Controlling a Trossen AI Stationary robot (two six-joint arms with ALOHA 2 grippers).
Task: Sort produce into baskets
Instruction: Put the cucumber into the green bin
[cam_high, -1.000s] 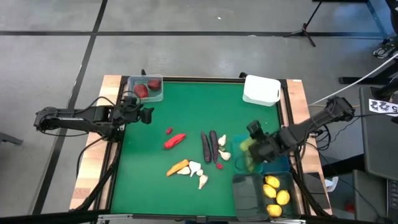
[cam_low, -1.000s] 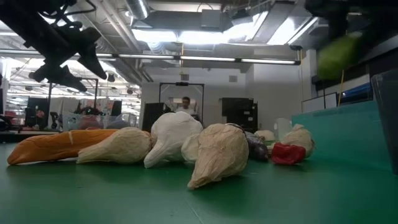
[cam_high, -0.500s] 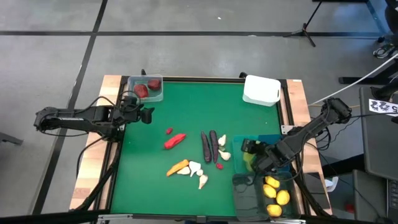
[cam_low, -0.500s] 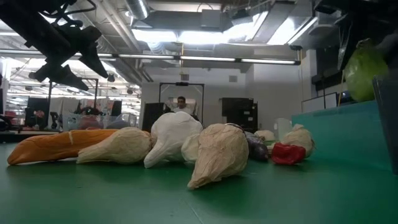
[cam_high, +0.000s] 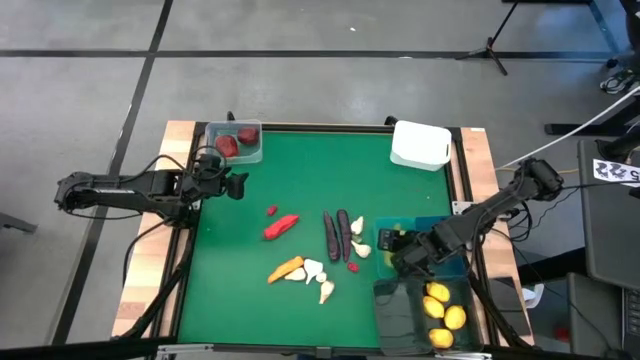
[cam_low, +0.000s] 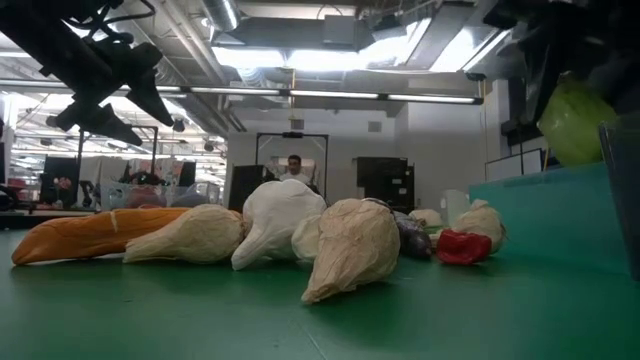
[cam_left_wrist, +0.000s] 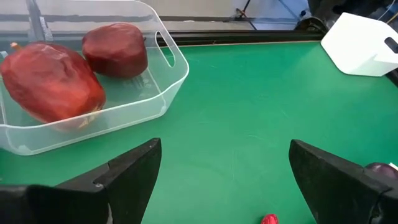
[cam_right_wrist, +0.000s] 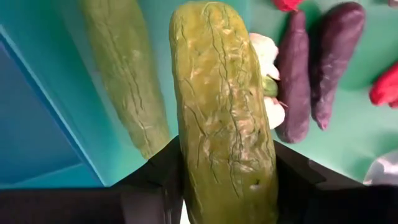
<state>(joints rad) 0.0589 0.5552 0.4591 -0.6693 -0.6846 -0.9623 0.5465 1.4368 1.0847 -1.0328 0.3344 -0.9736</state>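
My right gripper (cam_high: 400, 252) is shut on a green cucumber (cam_right_wrist: 224, 106) above a teal-blue bin (cam_high: 432, 224), where a second cucumber (cam_right_wrist: 121, 68) lies. The held cucumber also shows at the right of the low view (cam_low: 575, 120). My left gripper (cam_left_wrist: 221, 180) is open and empty, hovering beside a clear bin (cam_high: 250, 152) that holds two dark red round ones (cam_left_wrist: 50, 81). Two purple eggplants (cam_high: 338, 234), a red pepper (cam_high: 281, 227), an orange carrot (cam_high: 286, 268) and white garlic (cam_high: 316, 272) lie loose on the green mat. My right gripper pinches the cucumber's two sides near one end (cam_right_wrist: 205, 180) between its two fingers (cam_right_wrist: 163, 177). The cucumber sticks out forward past the fingers, along them. It is lifted clear, above the teal-blue bin's floor (cam_right_wrist: 37, 124).
A white bin (cam_high: 420, 144) stands at the far right corner. A dark smoky bin (cam_high: 392, 315) with several yellow lemons (cam_high: 444, 315) stands at the near right, next to the teal-blue one. A small red piece (cam_high: 352, 266) lies near the eggplants. A person shows in the room beyond.
My right gripper has carried the cucumber down and a little toward the table's near edge, over the teal-blue bin, and has kept shut on it.
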